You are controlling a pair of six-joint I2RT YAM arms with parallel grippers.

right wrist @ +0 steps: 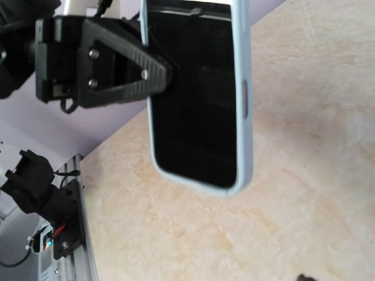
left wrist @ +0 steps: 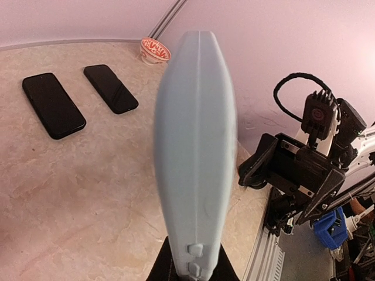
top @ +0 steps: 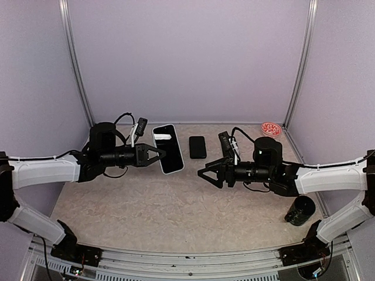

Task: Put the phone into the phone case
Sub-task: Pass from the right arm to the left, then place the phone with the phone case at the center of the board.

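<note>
A light blue phone case (left wrist: pixel 196 146) is held edge-on above the table, with my left gripper (left wrist: pixel 193 268) shut on the middle of its long side. In the right wrist view a black phone (right wrist: pixel 193 105) fills the case, whose blue rim (right wrist: pixel 245 117) wraps the screen. The left gripper's fingers (right wrist: pixel 129 64) clamp one long side. From above, the cased phone (top: pixel 168 149) hangs near the back centre. My right gripper (top: pixel 206 174) stands open just right of it and holds nothing. Its own fingers do not show in the right wrist view.
Two bare black phones (left wrist: pixel 53 105) (left wrist: pixel 110 88) lie flat on the marble-patterned table; one (top: pixel 197 146) sits right of the held case. A red-patterned bowl (top: pixel 271 129) stands at the back right corner. A black cylinder (top: pixel 302 211) stands near the right arm.
</note>
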